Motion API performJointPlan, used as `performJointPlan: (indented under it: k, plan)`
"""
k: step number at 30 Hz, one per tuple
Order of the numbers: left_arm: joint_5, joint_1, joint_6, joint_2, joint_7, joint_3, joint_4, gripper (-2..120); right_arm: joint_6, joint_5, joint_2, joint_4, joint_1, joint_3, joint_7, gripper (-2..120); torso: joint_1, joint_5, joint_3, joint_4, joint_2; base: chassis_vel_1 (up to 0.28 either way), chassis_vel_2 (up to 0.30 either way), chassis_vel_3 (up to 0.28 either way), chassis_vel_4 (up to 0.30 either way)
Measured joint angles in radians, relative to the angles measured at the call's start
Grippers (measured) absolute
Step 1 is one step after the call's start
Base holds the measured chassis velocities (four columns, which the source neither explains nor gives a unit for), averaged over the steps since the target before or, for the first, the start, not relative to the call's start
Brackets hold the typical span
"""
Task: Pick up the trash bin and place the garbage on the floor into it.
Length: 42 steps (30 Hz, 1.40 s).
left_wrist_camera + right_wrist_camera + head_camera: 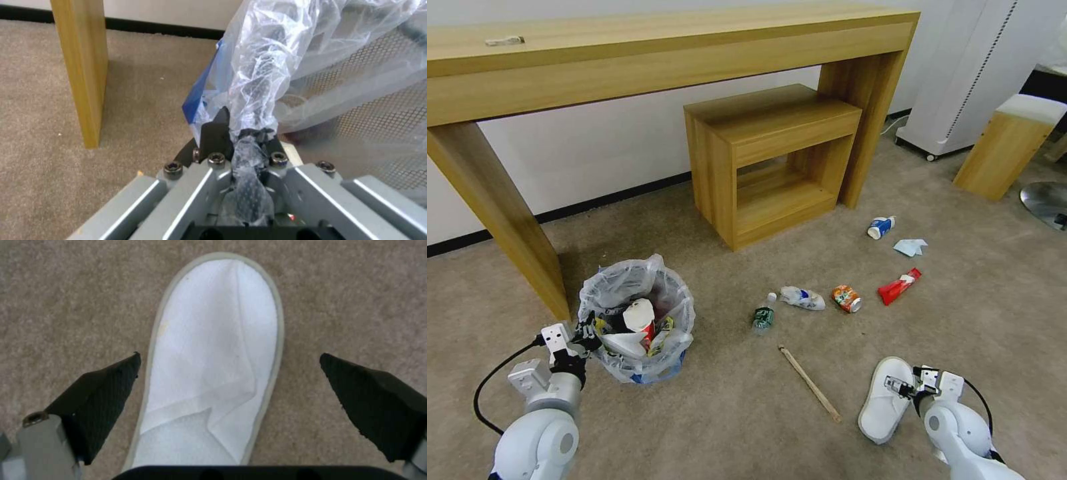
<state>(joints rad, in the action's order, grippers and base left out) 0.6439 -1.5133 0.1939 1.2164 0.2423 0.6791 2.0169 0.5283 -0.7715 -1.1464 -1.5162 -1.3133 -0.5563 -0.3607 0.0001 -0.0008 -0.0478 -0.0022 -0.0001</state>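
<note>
The trash bin (637, 320), lined with a crinkly clear bag, sits on the beige floor (727, 413) beside a table leg and holds some litter. My left gripper (584, 333) is shut on the bag at its rim; in the left wrist view the left gripper (242, 131) pinches plastic. My right gripper (908, 385) hovers open over a white slipper (886, 399), whose heel (218, 340) lies between the spread fingers (106, 396). Garbage on the floor: wooden stick (810, 383), green-label bottle (764, 315), crushed bottle (802, 298), can (846, 298), red wrapper (899, 287), tissue (910, 247), cup (881, 227).
A long wooden table (627, 60) spans the back, its leg (500, 213) just left of the bin. A low wooden shelf unit (770, 160) stands under it. A white appliance (967, 73) and a wooden stool (1010, 143) are at the far right.
</note>
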Motion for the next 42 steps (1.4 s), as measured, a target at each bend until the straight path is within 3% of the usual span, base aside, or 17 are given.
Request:
performJointPlan:
  k: [11,32,37,42]
  plan:
    - [0.006,-0.015,0.002,-0.006,0.002,0.012,0.029,1,-0.001,0.028,-0.038,0.038,0.019,0.013,0.013,100,0.000,0.0001,0.000,0.0000,0.000,0.000,0.000,0.000,0.000]
    - [0.011,-0.023,0.005,-0.005,0.005,0.013,0.057,1,-0.009,0.052,-0.042,0.110,0.053,0.014,0.054,99,0.000,0.0000,0.000,0.0000,0.000,0.000,0.000,0.000,0.000]
    - [0.011,-0.023,0.005,-0.004,0.006,0.013,0.059,1,-0.011,0.059,-0.051,0.116,0.053,0.021,0.058,92,0.000,-0.0001,0.000,0.0000,0.000,0.000,0.000,0.000,0.000]
    - [0.012,-0.023,0.006,-0.004,0.007,0.014,0.062,1,-0.016,0.067,-0.059,0.123,0.053,0.027,0.063,74,0.000,0.0000,0.000,0.0000,0.000,0.000,0.000,0.000,0.000]
